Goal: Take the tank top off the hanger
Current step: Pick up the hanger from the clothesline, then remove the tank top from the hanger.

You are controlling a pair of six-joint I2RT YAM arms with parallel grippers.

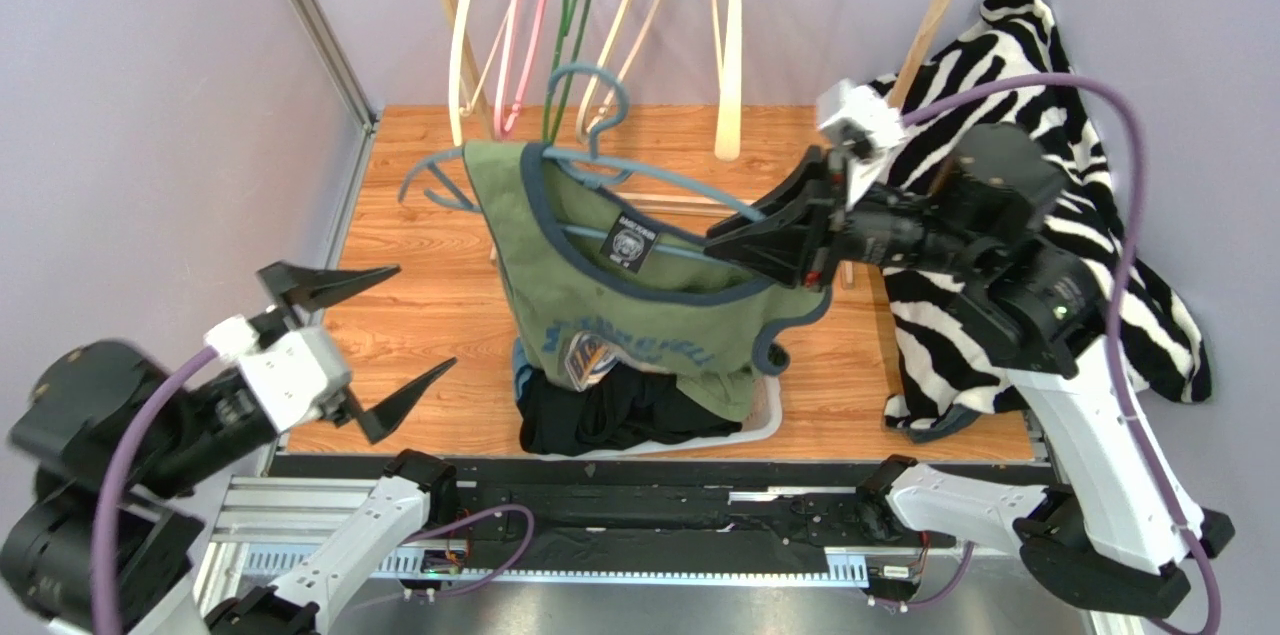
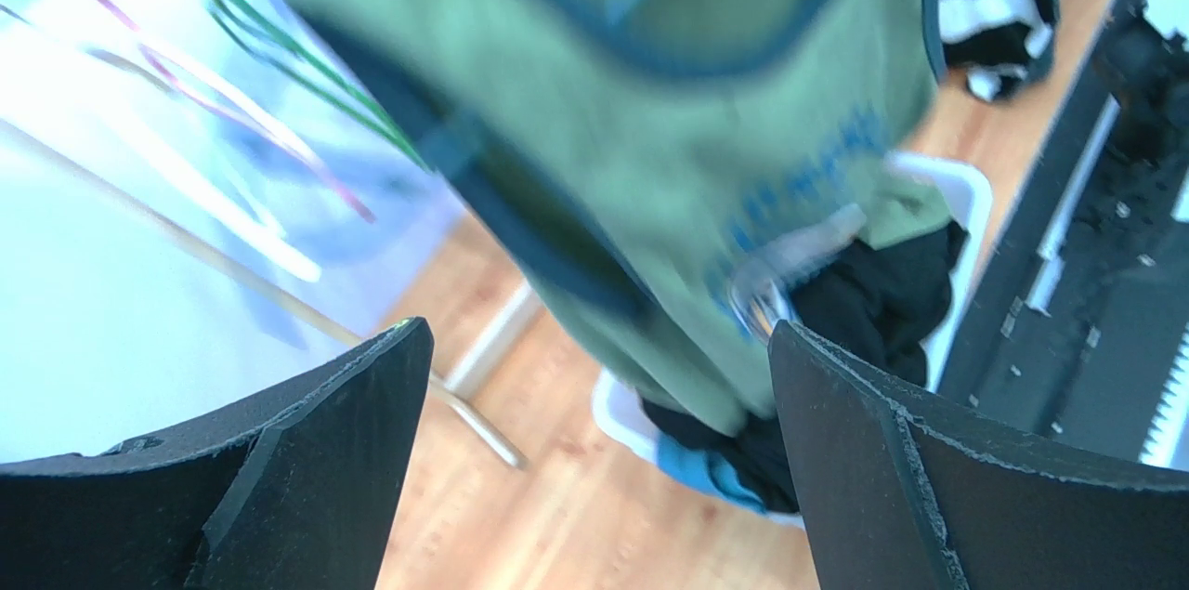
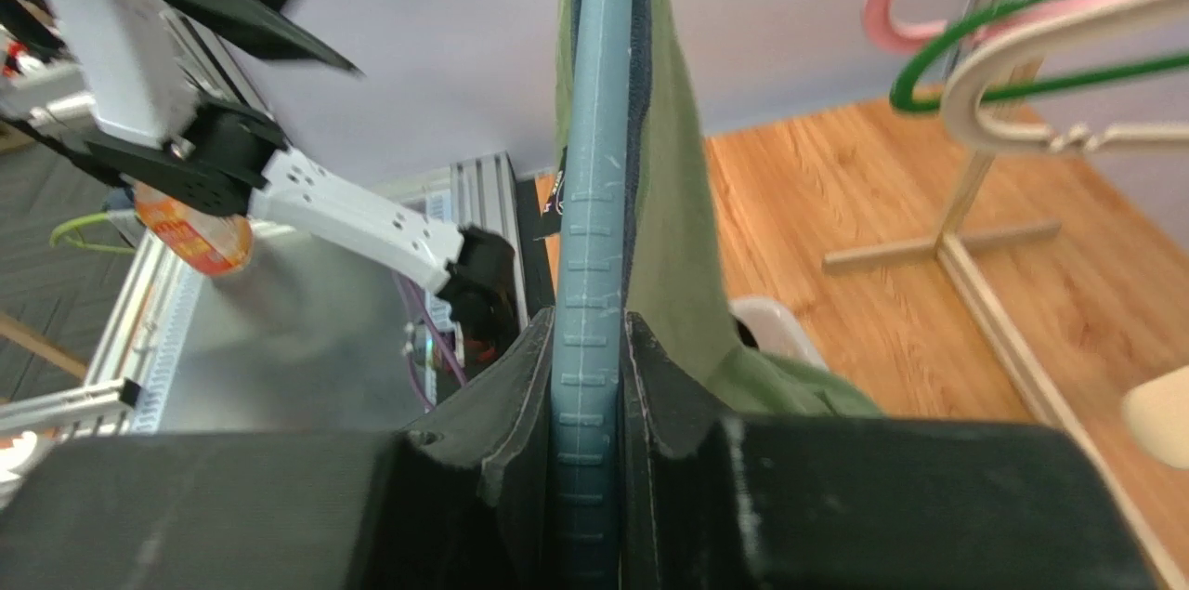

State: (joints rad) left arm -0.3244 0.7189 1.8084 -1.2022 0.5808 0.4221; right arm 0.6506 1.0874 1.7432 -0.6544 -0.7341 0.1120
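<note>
The tank top (image 1: pixel 519 215) carries blue lettering (image 1: pixel 639 343) across its front, too blurred to read. Its black neck label (image 1: pixel 633 242) is likewise illegible.

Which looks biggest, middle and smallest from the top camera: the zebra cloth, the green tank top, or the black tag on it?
1. Zebra cloth and green tank top: about alike. An arm hides part of the cloth, so I won't rank them.
2. Black tag: clearly smallest.
</note>
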